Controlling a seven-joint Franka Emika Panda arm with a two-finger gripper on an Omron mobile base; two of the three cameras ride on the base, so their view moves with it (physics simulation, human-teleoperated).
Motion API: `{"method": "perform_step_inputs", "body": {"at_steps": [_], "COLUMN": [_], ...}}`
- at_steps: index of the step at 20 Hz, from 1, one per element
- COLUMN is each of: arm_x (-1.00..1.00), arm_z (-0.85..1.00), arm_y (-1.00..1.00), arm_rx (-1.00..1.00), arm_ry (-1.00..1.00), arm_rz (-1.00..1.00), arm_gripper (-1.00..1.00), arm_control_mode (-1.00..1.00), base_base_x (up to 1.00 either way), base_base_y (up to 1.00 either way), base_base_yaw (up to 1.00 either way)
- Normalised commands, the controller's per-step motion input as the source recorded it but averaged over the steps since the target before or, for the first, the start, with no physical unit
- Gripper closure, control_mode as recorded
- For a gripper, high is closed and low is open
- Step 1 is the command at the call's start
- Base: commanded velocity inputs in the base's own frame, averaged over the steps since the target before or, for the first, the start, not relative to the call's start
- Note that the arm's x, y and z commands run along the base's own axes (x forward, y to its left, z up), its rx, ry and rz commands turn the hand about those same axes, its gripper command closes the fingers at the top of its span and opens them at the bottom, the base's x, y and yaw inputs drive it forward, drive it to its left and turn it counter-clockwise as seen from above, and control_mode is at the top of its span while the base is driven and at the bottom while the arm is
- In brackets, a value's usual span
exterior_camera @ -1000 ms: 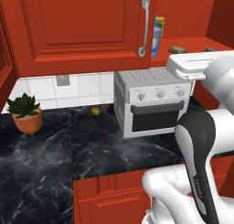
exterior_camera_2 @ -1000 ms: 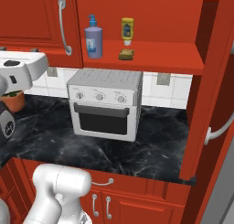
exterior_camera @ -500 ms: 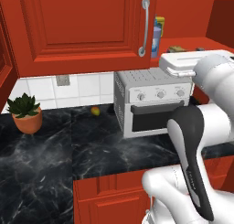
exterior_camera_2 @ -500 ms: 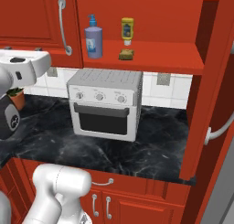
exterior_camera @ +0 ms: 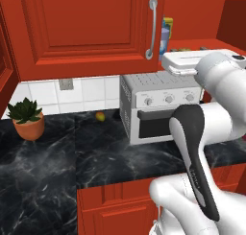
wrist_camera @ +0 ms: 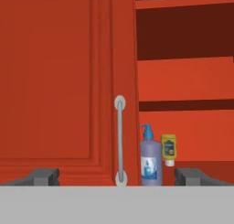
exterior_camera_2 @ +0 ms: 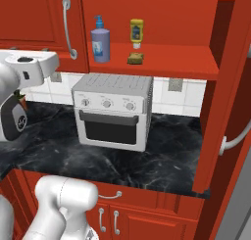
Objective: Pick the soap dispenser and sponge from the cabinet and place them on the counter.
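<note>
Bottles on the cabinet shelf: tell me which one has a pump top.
The lavender soap dispenser, taller, with a blue pump. The yellow squeeze bottle beside it has a flat cap.

arm: wrist and white hand block swung further left in left base view, further right in right base view, nearer the soap dispenser (exterior_camera_2: 100,40) | claw (wrist_camera: 116,177): faces the cabinet (wrist_camera: 68,81) door edge | elbow link: shifted left in left base view

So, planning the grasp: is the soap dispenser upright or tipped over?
Upright. The soap dispenser stands on its base on the cabinet shelf, blue pump pointing straight up.
</note>
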Motion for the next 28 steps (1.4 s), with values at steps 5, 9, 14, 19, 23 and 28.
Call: {"method": "perform_step_inputs", "body": {"at_steps": [5, 9, 14, 19, 23, 28], "arm_x": [0.21, 0.16, 0.12, 0.12, 0.11, 0.11], "arm_z": [-0.02, -0.07, -0.07, -0.02, 0.00, -0.01], "arm_y": [0.00, 0.00, 0.00, 0.00, 0.00, 0.00], "arm_rx": [0.00, 0.00, 0.00, 0.00, 0.00, 0.00], "arm_ry": [0.00, 0.00, 0.00, -0.03, -0.04, -0.04], "arm_rz": [0.00, 0.00, 0.00, 0.00, 0.00, 0.00], "arm_gripper": [-1.00, -1.00, -1.00, -1.00, -1.00, -1.00], "arm_control_mode": [-1.00, -1.00, -1.00, -1.00, -1.00, -1.00], "base_base_x": [0.00, 0.00, 0.00, 0.00, 0.00, 0.00], "base_base_y": [0.00, 0.00, 0.00, 0.00, 0.00, 0.00], "base_base_yaw": [0.00, 0.00, 0.00, 0.00, 0.00, 0.00]}}
